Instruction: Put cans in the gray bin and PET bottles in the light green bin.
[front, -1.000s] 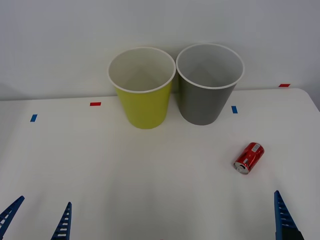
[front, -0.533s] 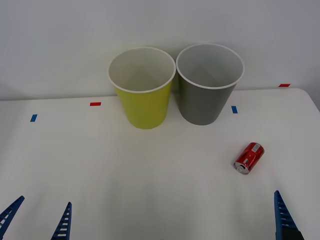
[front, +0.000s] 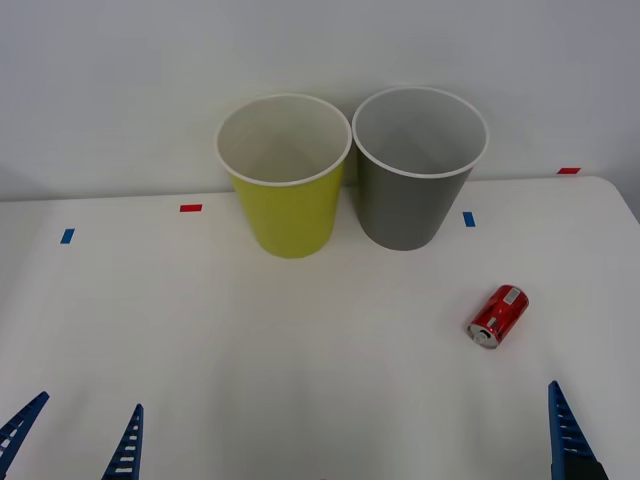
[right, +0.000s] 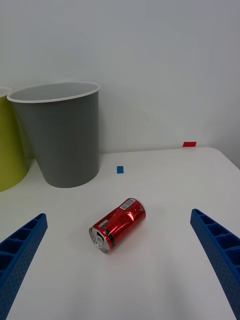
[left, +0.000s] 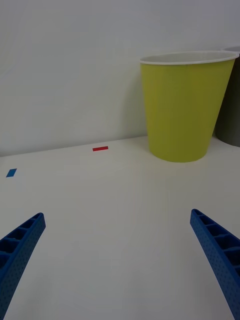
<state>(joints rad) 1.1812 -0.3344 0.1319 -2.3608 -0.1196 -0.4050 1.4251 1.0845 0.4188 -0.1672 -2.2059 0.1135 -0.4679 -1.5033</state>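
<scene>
Ahead, can (right: 119, 225) lying between spread right fingers (right: 218, 247)

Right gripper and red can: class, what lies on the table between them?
Nothing: in the right wrist view, bare white table separates the open right gripper from the red can, lying on its side.

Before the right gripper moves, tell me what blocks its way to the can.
Nothing visible does. The can lies on its side on bare table ahead of the open right gripper, between the fingers' lines. The gray bin stands beyond it.
</scene>
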